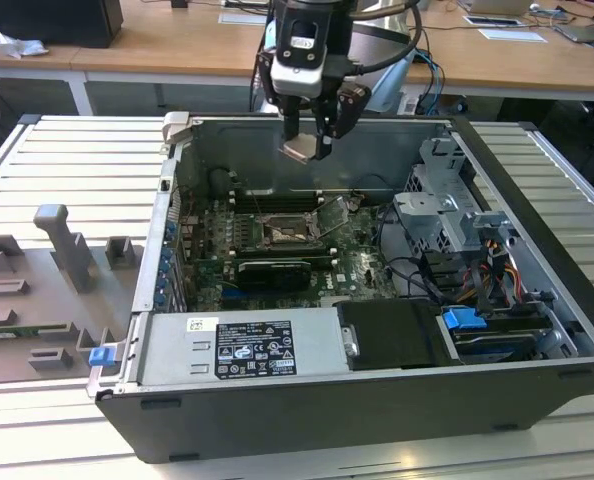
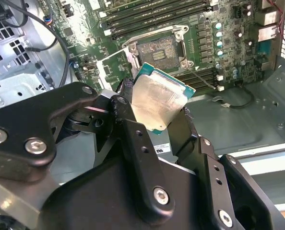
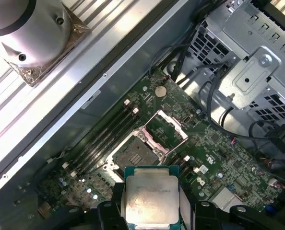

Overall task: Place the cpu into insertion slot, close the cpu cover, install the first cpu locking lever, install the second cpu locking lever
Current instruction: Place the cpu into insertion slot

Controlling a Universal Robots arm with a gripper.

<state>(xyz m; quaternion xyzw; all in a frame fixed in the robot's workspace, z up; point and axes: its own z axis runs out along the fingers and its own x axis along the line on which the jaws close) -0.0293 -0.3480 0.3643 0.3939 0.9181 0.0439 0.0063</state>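
the jaws clamp the cpu (image 2: pixel 157 100) by two edges, above the case rim (image 1: pixel 227 122) with free room around; the open socket (image 3: pixel 137 153) lies well below, cover (image 3: pixel 167 128) raised.

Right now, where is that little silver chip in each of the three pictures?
Exterior view: the cpu hangs in the gripper above the open computer case.
Second wrist view: the cpu sits tilted in the gripper.
First wrist view: the cpu faces the camera squarely.
Shared landmark: the empty cpu socket on the motherboard.
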